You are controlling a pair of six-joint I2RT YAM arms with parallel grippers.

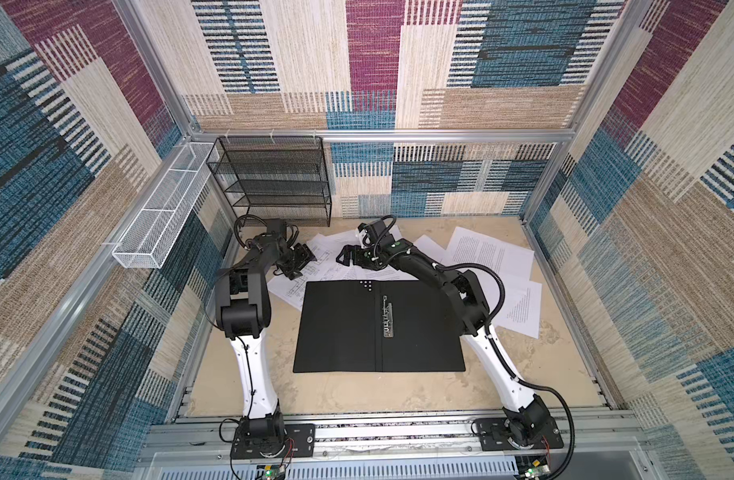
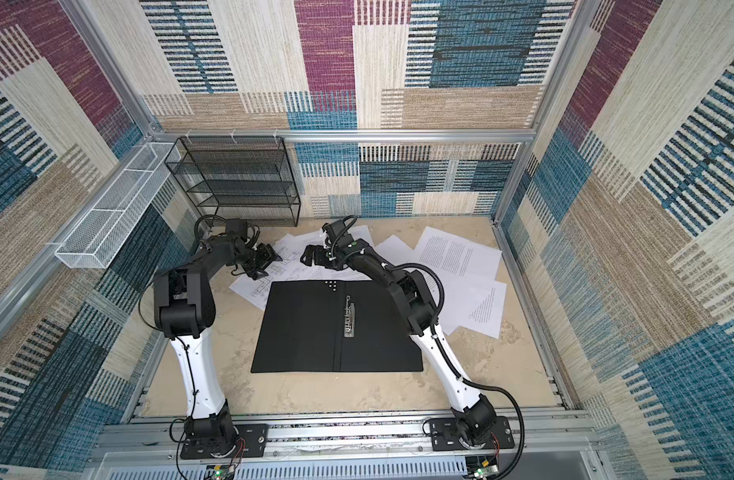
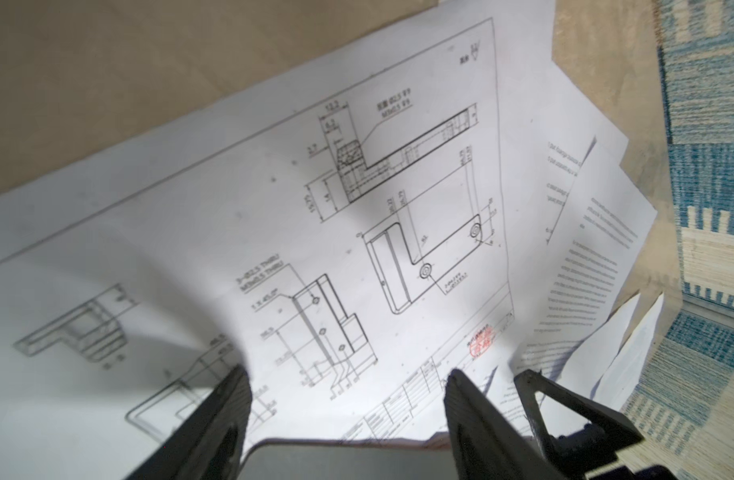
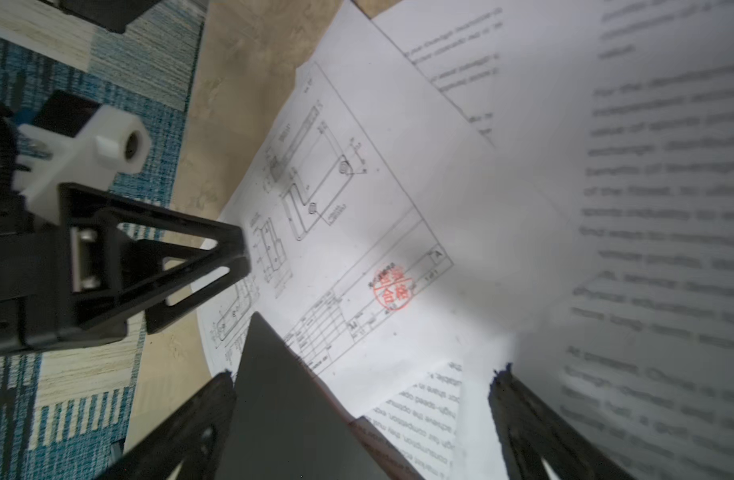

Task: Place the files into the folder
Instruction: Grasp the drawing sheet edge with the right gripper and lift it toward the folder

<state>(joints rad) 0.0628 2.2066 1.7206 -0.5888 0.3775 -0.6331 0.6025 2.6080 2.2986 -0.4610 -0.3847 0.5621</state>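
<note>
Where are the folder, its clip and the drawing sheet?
Folder (image 1: 336, 328): in a top view, on its bare black left half.
Clip (image 1: 387, 316): in a top view, on the metal bar's middle.
Drawing sheet (image 3: 274, 232): left wrist view, on the page's blank middle.

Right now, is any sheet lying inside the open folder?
No, the folder has no paper on its black inside, only its metal clip; the sheets lie outside it.

The folder (image 1: 340, 328) covers part of the files (image 1: 488, 253).
</note>
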